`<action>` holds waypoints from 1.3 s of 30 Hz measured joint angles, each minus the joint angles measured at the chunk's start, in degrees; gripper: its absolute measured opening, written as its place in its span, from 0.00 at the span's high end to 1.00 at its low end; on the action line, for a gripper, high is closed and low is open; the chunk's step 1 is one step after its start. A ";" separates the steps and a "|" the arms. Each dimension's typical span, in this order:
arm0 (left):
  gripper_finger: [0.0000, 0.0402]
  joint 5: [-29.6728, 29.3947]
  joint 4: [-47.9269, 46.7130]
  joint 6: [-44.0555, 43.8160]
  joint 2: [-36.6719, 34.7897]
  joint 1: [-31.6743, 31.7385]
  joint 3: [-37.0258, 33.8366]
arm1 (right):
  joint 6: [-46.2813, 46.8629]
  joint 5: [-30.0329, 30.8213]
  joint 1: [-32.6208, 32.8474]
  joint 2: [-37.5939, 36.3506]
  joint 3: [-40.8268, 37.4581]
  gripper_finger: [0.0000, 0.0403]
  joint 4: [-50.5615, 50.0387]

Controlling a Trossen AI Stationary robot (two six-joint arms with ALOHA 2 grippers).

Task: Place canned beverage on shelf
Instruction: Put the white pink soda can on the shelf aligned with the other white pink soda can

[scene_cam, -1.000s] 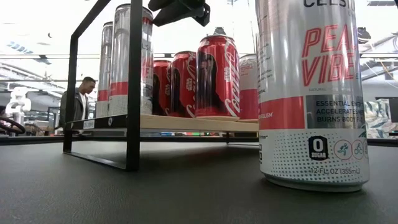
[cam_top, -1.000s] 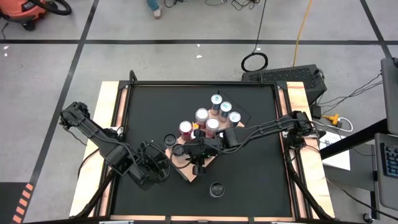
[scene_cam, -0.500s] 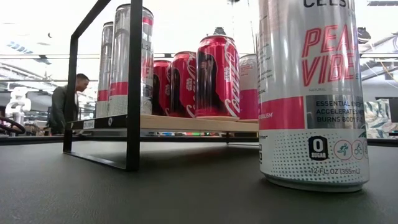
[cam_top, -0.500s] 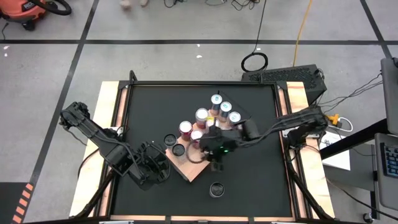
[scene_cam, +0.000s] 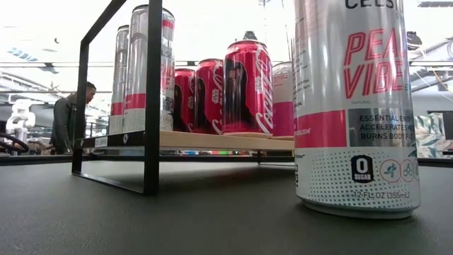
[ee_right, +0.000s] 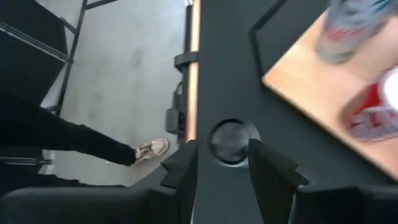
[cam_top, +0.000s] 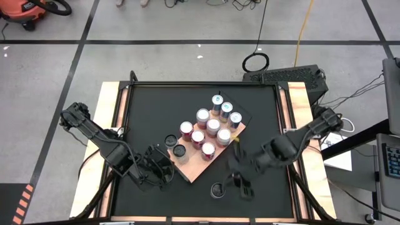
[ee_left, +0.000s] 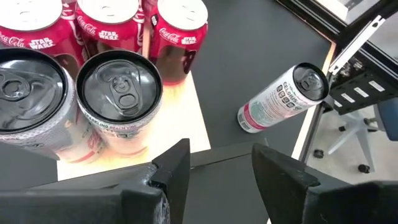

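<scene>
Right arm reaches low over the lone can

Right gripper (cam_top: 240,182) hangs blurred above the can (cam_top: 217,190), fingers apart, holding nothing — left gripper (cam_top: 164,175) waits open by the shelf (cam_top: 199,167).

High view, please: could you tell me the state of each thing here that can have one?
Shelf: standing on the table, loaded with cans, bare at its near corner.
Cans on the shelf: upright, in rows.
Lone can: upright on the black tabletop, off the shelf, not gripped.
Right claw: open, empty, lined up with the lone can.
Left claw: open, empty, beside the shelf.
</scene>
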 joint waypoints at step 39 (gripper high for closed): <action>0.57 0.03 2.70 4.21 0.00 -0.42 0.00 | -11.59 -2.95 1.61 17.71 -0.04 0.08 3.36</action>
